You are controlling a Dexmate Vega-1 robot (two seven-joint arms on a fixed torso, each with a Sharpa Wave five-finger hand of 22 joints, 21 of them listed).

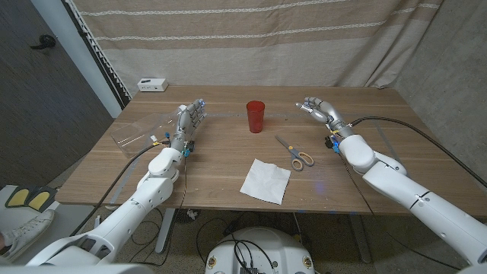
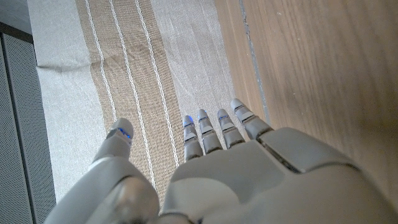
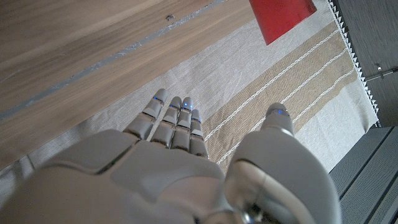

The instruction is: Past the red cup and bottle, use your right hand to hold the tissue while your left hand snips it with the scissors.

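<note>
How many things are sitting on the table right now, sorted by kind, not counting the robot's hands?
Red cup: 1
Scissors: 1
White tissue: 1
Clear plastic item at the left edge, possibly a tray or box: 1
Small white box at the far left corner: 1
Total: 5

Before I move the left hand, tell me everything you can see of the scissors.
The scissors lie flat on the wooden table, apart from both hands. Handles look yellow, at the end nearer the robot; grey metal blades point away toward the far edge, apparently closed. They sit just right of the white tissue, nearer than the red cup. Nothing touches them.
</note>
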